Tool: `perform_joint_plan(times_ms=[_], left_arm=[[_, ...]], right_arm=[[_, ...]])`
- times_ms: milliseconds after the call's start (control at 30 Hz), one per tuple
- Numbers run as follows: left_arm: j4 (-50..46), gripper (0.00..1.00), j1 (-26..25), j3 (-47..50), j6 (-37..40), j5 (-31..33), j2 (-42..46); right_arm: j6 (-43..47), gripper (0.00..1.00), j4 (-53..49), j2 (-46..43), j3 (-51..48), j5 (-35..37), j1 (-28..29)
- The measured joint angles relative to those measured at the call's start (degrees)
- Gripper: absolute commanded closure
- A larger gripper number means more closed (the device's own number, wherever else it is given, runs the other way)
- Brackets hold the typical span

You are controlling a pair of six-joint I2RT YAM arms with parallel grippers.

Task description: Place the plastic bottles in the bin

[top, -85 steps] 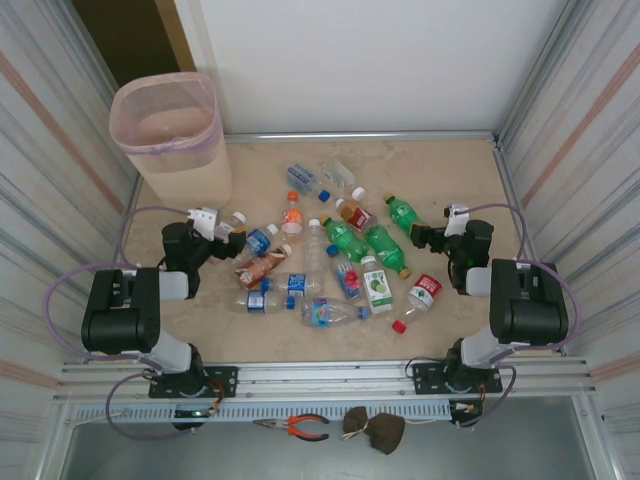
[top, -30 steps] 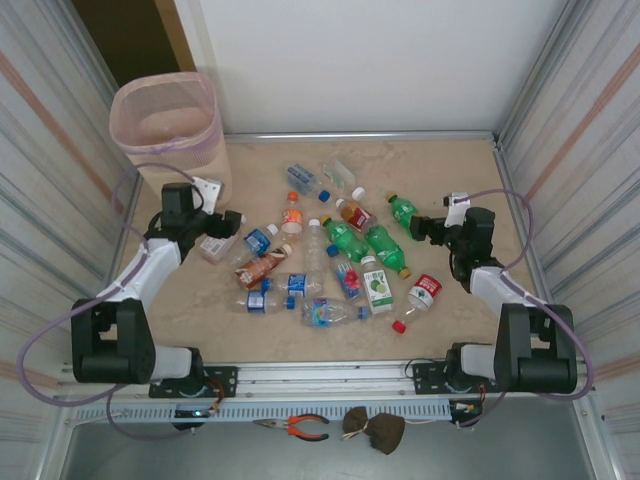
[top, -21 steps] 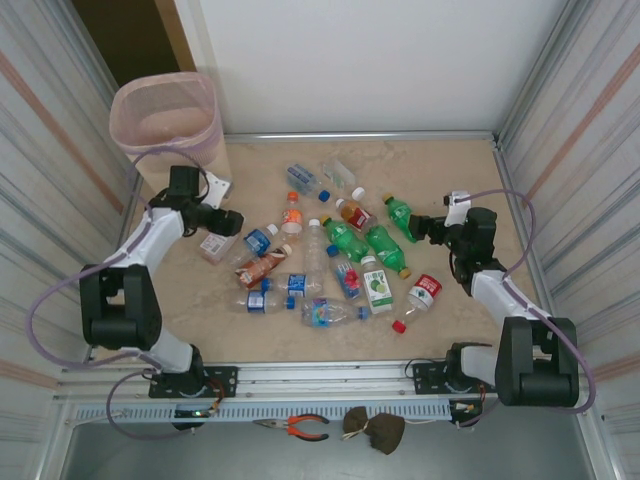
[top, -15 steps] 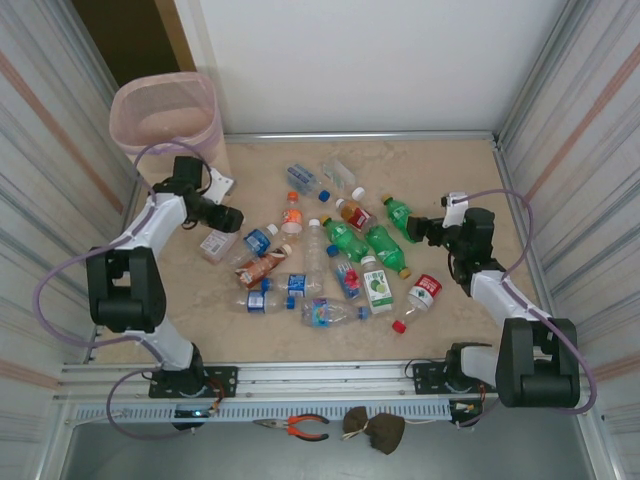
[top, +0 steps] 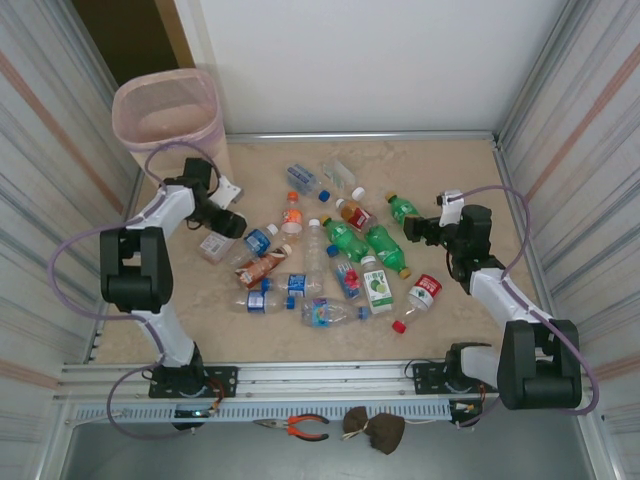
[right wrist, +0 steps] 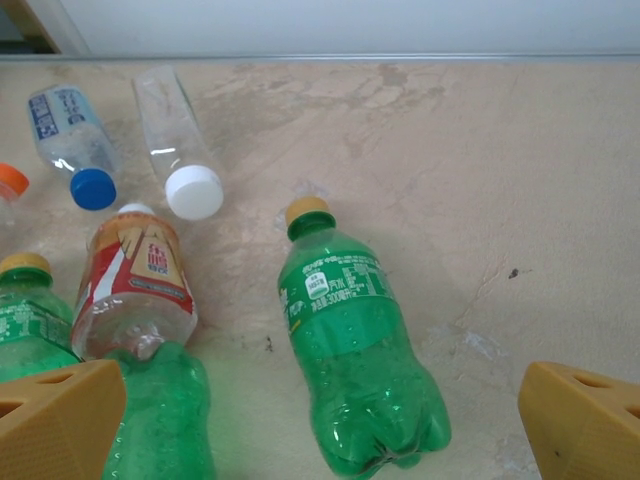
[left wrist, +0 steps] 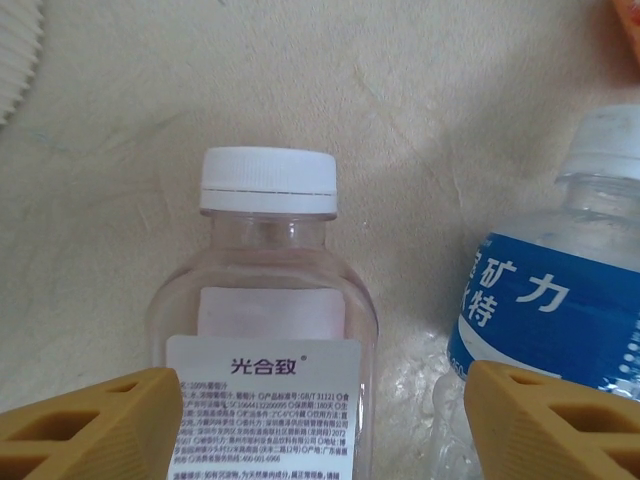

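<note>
Clear bottle (left wrist: 265,330), white cap (left wrist: 268,181) away from the left hand (left wrist: 320,390), long axis between its parted, empty fingers (left wrist: 100,420).

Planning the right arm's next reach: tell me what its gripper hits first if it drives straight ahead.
Likely the green bottle with the yellow cap: it lies straight ahead of the open right gripper, centred in the wrist view, though depth is unclear.

middle: clear plastic white-capped bottle (left wrist: 265,300), lying between spread tan fingertips (left wrist: 100,425)
right: blue-labelled clear bottle (left wrist: 560,300), just beside it
</note>
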State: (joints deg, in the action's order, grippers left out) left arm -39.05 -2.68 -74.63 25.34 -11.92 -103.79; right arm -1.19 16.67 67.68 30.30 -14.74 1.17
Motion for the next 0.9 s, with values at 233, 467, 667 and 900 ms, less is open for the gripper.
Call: perform_joint_plan(times_ms=[233, 467, 667, 900], left_arm=[[0.13, 0.29, -1.66, -0.02, 0.42, 2.93, -1.46], [0.31, 0.29, -3.85, -0.48, 0.44, 7.15, -2.1], [0.55, 0.29, -3.82, -0.46, 0.42, 7.56, -1.86], [1.6, 0.26, -3.82, 2.45, 0.37, 7.61, 2.05]], right_arm=[[0.37, 0.01, -0.5, -0.02, 0.37, -0.02, 0.0], [0.37, 0.01, -0.5, -0.02, 0.68, -0.02, 0.0], [0.39, 0.01, -0.7, -0.02, 0.68, 0.04, 0.0], [0.39, 0.01, -0.9, -0.24, 0.72, 0.15, 0.0]])
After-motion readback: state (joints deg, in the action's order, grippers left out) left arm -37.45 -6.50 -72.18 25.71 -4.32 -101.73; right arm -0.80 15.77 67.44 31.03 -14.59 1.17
